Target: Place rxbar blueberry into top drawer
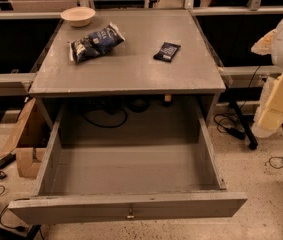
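The rxbar blueberry is a small flat dark wrapper lying on the grey tabletop, right of centre. The top drawer below is pulled fully open toward me and empty, with a small metal knob at the centre of its front panel. Cream and white segments of my arm show at the right edge, beside the table and about level with the drawer's back. My gripper is in view among them.
A crinkled blue-and-white chip bag lies on the tabletop left of the bar. A cream bowl stands at the back left corner. A cardboard box and cables lie on the floor at left. A black stand leg is at right.
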{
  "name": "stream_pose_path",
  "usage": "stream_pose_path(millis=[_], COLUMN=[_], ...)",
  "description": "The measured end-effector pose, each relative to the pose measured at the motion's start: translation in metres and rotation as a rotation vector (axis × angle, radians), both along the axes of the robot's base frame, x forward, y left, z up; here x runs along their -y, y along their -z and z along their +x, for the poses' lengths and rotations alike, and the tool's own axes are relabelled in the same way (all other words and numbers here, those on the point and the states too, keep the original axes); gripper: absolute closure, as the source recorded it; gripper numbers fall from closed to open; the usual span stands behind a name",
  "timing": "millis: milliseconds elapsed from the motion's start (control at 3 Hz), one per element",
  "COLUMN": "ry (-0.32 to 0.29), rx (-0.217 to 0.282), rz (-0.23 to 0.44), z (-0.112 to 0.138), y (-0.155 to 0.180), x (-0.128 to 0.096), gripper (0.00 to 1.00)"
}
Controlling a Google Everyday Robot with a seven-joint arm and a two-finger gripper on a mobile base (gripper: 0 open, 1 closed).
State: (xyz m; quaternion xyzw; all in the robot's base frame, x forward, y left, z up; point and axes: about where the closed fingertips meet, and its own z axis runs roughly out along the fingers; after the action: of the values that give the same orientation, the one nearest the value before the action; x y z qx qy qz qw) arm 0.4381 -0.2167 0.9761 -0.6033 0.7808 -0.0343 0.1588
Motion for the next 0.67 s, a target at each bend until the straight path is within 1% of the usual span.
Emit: stream_pose_path(millis=[333,667], ry=[0.002,0.019], rx=[0.01,0.087], rz=[0.009,0.082], z=[0.003,0.023], y=[0.0,0.002], x=[0.001,0.009], gripper=[0.0,0.0])
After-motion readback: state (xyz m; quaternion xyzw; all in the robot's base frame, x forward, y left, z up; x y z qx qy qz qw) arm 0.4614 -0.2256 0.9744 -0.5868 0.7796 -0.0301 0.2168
